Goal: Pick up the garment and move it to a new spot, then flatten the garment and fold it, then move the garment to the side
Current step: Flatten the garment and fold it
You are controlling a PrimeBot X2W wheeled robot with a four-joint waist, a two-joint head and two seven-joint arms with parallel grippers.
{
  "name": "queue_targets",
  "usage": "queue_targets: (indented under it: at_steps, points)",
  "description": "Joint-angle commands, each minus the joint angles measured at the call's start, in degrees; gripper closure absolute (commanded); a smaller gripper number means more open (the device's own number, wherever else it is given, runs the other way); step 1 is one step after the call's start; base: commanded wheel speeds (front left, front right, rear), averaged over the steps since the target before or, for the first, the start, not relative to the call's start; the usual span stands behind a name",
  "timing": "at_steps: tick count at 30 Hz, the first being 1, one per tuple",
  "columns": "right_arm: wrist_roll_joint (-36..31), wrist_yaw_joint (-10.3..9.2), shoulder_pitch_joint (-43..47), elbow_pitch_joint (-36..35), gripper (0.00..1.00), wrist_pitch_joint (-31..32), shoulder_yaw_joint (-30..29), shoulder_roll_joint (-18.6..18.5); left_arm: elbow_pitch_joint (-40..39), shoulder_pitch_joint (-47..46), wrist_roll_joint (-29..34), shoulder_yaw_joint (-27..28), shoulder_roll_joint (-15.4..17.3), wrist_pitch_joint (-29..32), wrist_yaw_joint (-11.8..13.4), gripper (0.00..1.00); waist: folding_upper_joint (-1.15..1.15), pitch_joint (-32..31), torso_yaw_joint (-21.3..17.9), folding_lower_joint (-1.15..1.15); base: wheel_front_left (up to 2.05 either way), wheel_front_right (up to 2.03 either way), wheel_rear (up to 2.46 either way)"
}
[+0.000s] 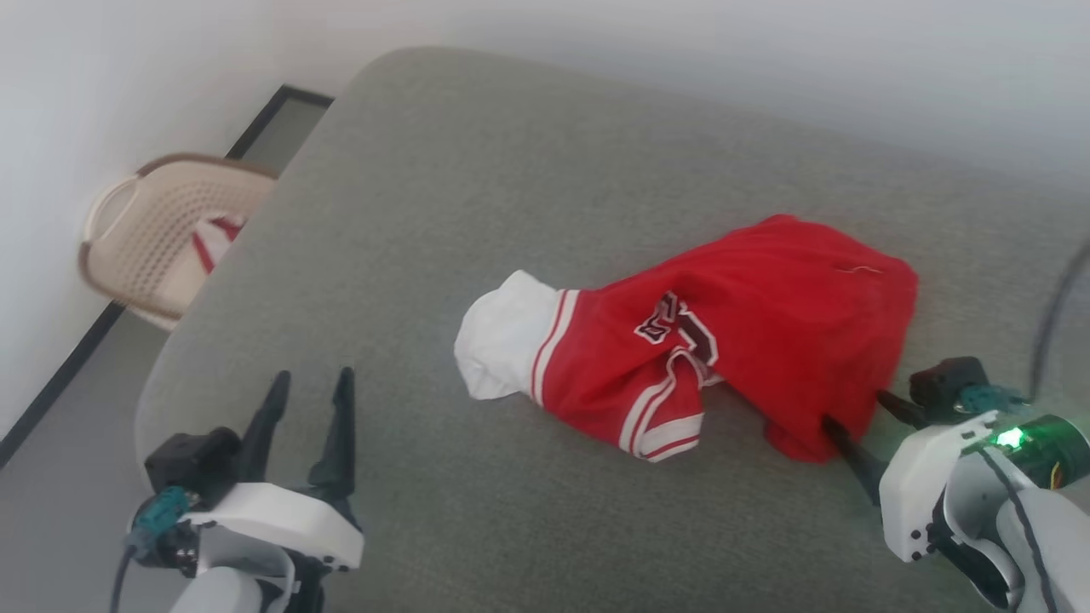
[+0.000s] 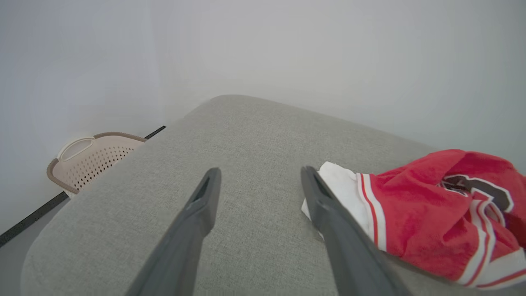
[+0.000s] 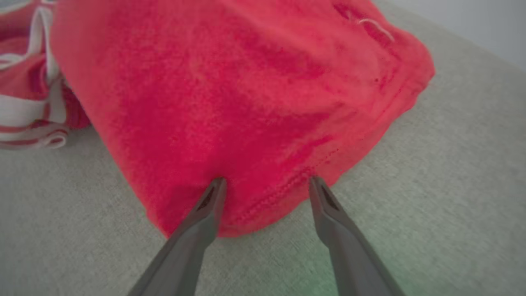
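Observation:
The garment (image 1: pixel 749 332) lies crumpled on the grey cushioned surface (image 1: pixel 443 196), red with one white sleeve (image 1: pixel 502 336) pointing left and part of a dark number showing. My right gripper (image 1: pixel 856 409) is open at the garment's near right hem. In the right wrist view its fingertips (image 3: pixel 267 181) straddle the red hem (image 3: pixel 283 193), with the cloth between the open jaws. My left gripper (image 1: pixel 312 379) stands open over bare cushion, well left of the sleeve. In the left wrist view that gripper (image 2: pixel 259 170) holds nothing, and the garment (image 2: pixel 431 213) lies to its right.
A beige perforated basket (image 1: pixel 162 238) stands on the floor off the cushion's left edge, with a red-and-white striped cloth (image 1: pixel 213 243) inside; it also appears as the basket (image 2: pixel 90 160) in the left wrist view. A pale wall runs behind. A dark cable (image 1: pixel 1056 315) hangs at the right.

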Motion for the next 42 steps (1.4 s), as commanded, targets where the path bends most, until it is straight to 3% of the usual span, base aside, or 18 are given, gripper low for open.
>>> queue_targets:
  at_steps: [1, 4, 6, 12, 24, 31, 36, 37, 40, 41, 42]
  points:
    - [-0.95, -0.08, -1.67, 1.53, 0.00, 2.05, 1.74, -0.61, 0.12, -0.21, 0.52, 0.13, -1.22, -0.44, -0.66, 0.00, 0.00, 1.80, 2.03, 0.00, 0.00, 0.00, 0.00]
    - [-1.26, -0.07, -3.21, 4.41, 0.00, 5.45, 4.06, -0.66, 0.13, -0.69, 1.52, 0.57, -2.75, -0.52, -1.52, 0.00, 0.00, 2.48, 3.03, 0.00, 0.00, 0.00, 0.00]
    - [-1.01, -0.03, -3.80, 5.44, 1.00, 6.75, 6.32, -0.67, 0.07, -0.78, 2.64, 0.87, -3.48, -0.44, -2.17, 0.00, 0.00, 2.86, 3.55, 0.00, 0.00, 0.00, 0.00]
    - [0.54, -0.11, -6.91, 5.54, 1.00, 6.75, 7.80, -2.67, -0.33, -0.27, 5.06, 3.21, -5.91, -0.45, -4.06, 0.00, 0.00, 3.21, 4.11, 0.00, 0.00, 0.00, 0.00]
    - [-0.39, -0.09, -15.99, 3.24, 1.00, 3.26, 4.53, -4.69, -0.36, 1.00, 8.75, 6.00, -9.57, -0.46, -7.76, 0.00, 0.00, 4.01, 5.16, 0.00, 0.00, 0.00, 0.00]
    - [-1.60, -0.09, -23.45, 9.63, 1.00, 2.13, 5.15, -3.93, 0.03, -0.75, 11.02, 5.79, -11.98, -0.45, -9.76, 0.00, 0.00, 5.47, 7.12, 0.00, 0.00, 0.00, 0.00]
    - [-3.23, -0.09, -30.33, 19.68, 1.00, -0.35, 6.59, -1.97, 0.40, -1.70, 12.31, 5.86, -13.82, -0.45, -10.98, 0.00, 0.00, 7.20, 8.40, 0.00, 0.00, 0.00, 0.00]
    - [-3.41, -0.09, -31.38, 21.47, 0.96, -0.64, 6.97, -1.66, 0.41, -1.84, 12.68, 5.96, -13.98, -0.45, -11.02, 0.00, 0.00, 7.49, 8.50, 0.00, 0.00, 0.00, 0.00]
    - [-3.26, -0.09, -33.96, 26.60, 0.50, -1.17, 7.79, -0.43, 0.36, -1.92, 13.16, 6.44, -14.76, -0.45, -11.47, 0.00, 0.00, 8.08, 8.69, 0.00, 0.00, 0.00, 0.00]
    - [-2.94, -0.09, -34.36, 28.05, 0.00, -0.77, 8.40, 0.07, 0.38, -1.89, 13.29, 6.61, -14.96, -0.46, -11.49, 0.00, 0.00, 8.17, 8.71, 0.00, 0.00, 0.00, 0.00]
    - [-2.68, -0.09, -34.80, 29.17, 0.00, -0.46, 9.29, 0.51, 0.45, -1.82, 13.17, 6.94, -15.11, -0.45, -11.49, 0.00, 0.00, 8.21, 8.72, 0.00, 0.00, 0.00, 0.00]
